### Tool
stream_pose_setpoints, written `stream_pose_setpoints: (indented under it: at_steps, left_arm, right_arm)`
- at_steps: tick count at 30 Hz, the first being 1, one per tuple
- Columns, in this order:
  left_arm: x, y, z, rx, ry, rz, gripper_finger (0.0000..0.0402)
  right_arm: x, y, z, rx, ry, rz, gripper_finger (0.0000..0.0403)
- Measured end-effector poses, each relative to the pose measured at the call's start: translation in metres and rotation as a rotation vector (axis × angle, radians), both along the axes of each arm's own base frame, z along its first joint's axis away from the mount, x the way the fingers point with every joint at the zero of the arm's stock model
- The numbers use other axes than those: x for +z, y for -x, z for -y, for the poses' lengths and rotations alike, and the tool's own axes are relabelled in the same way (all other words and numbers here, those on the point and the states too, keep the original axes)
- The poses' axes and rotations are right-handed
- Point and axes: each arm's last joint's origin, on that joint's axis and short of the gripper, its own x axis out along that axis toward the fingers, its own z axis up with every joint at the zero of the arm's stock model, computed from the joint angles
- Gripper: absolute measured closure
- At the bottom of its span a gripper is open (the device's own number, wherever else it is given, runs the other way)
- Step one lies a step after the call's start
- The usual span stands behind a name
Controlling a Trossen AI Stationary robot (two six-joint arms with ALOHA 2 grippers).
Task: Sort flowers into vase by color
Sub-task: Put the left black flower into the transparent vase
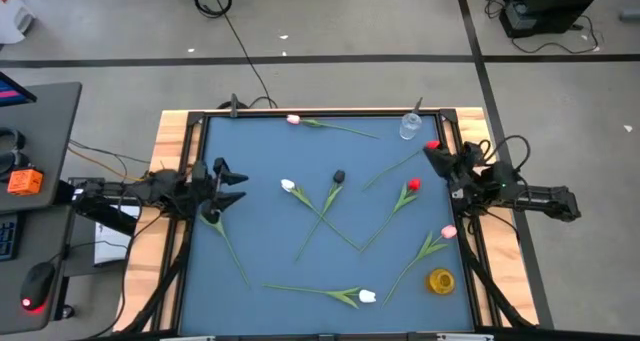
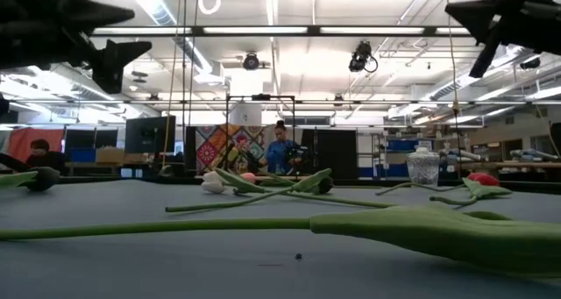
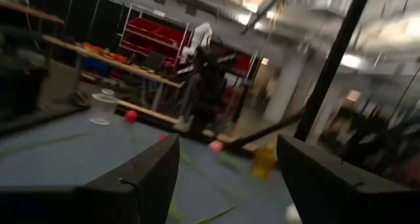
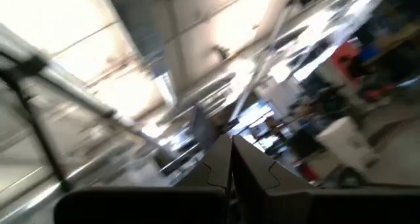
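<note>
With all the flowers (image 1: 322,213) still lying on the blue table (image 1: 270,271), lower the spread left gripper (image 1: 232,176) squarely over the black-headed tulip (image 1: 211,217) just beside it, gripping mid-stem, while the right gripper (image 1: 437,158), pressed together and empty, waits near the clear vase (image 1: 410,126).

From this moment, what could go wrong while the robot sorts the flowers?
1. The white tulip and black tulip have crossing stems, so lifting one may drag the other.
2. The clear vase stands near the table's far edge; a sideways bump could tip it.
3. The stems are thin and lie flat, so the open left gripper may miss one. The right gripper is shut at the right edge.
</note>
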Motion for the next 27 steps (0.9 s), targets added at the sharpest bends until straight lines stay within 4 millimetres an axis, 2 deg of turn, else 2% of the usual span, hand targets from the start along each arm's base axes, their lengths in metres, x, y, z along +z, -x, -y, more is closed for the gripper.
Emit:
stream_pose_setpoints:
  at_steps: [3,8,17,22,27]
  left_arm:
    - [0.004,0.001,0.0,-0.023,0.094,0.052,0.0141]
    - [0.018,0.006,0.0,-0.113,0.359,0.211,0.0141]
    - [0.03,0.012,-0.002,-0.09,0.394,0.361,0.0141]
    - [0.03,0.013,-0.006,0.021,0.479,0.4,0.0141]
    - [0.033,0.009,-0.008,0.118,0.475,0.238,0.0141]
  right_arm:
    - [0.003,0.003,0.002,-0.047,-0.086,0.079,0.038]
    - [0.001,0.002,0.004,0.03,-0.324,0.179,0.038]
    - [-0.008,-0.01,0.004,0.108,-0.443,0.111,0.038]
    - [-0.013,-0.017,0.005,0.142,-0.521,0.077,0.038]
    - [0.005,-0.026,0.005,0.176,-0.535,0.048,0.038]
